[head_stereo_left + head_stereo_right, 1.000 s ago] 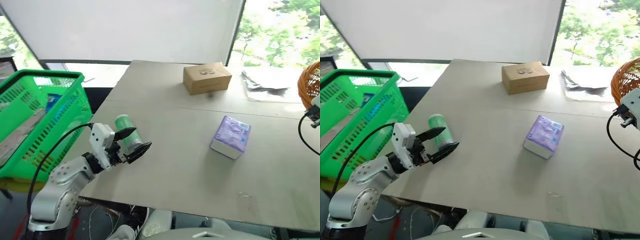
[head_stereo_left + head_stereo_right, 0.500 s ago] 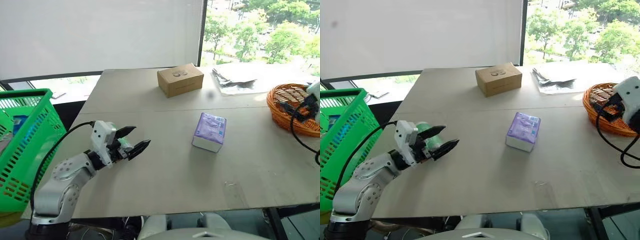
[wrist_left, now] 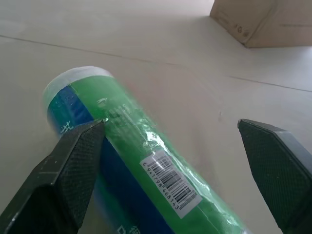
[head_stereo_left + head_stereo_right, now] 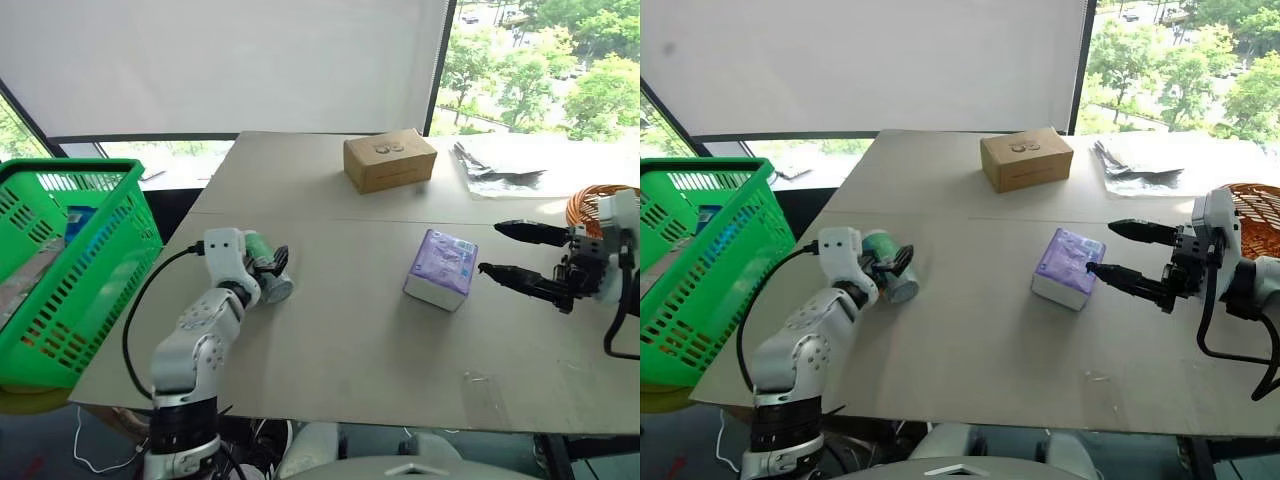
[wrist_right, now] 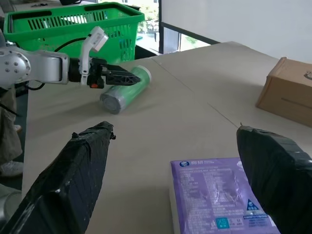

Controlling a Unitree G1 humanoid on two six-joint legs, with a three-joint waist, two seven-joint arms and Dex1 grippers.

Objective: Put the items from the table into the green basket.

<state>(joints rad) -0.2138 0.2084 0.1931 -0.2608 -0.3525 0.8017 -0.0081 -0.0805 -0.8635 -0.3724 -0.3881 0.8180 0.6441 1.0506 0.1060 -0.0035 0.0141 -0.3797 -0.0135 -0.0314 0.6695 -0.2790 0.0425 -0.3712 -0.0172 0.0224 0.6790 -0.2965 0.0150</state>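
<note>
Blue-green plastic-wrapped roll (image 4: 889,278) on its side near the left edge of the grey worktop (image 4: 970,340), silver end toward the camera. Left gripper (image 3: 173,161) spread wide around it, one of the fingers (image 3: 73,161) against the roll's side, the other standing clear; no closed grip. Barcode label on the roll, seen from the left wrist.

Purple-and-white tissue pack (image 4: 1068,268) flat near the middle of the worktop, just short of the thin seam (image 4: 940,220). Right gripper (image 4: 1120,255) just to its right, level, pointing toward the pack, fingers (image 4: 1140,232) wide apart, side by side, tips well above the pack, not touching it. Nothing between them.

Green basket (image 4: 60,260) off the worktop's left edge, tilted, slotted sides facing in, with a blue item inside. Brown cardboard box (image 4: 390,160) beyond the seam, toward the far edge. Crumpled silvery sheet (image 4: 500,168) to its right by the window. Round orange wicker basket (image 4: 1255,200) at the right edge, behind the right arm.
</note>
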